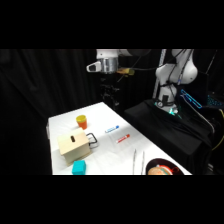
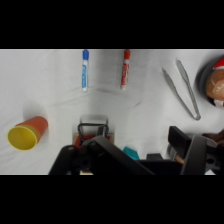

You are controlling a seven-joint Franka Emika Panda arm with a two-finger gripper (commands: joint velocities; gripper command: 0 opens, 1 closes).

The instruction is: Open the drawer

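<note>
I saw two markers, one blue (image 2: pixel 85 70) and one red (image 2: pixel 124 68), one cup (image 2: pixel 28 132), one tongs (image 2: pixel 182 88), and the drawer (image 2: pixel 93 129) directly beyond my gripper (image 2: pixel 135 155), whose opening I cannot tell.

No readable text

The blue marker (image 2: pixel 84 70) at 11 o'clock in the wrist view and the red marker (image 2: pixel 124 68) at 12 o'clock carry label marks, too blurred to read.
</note>
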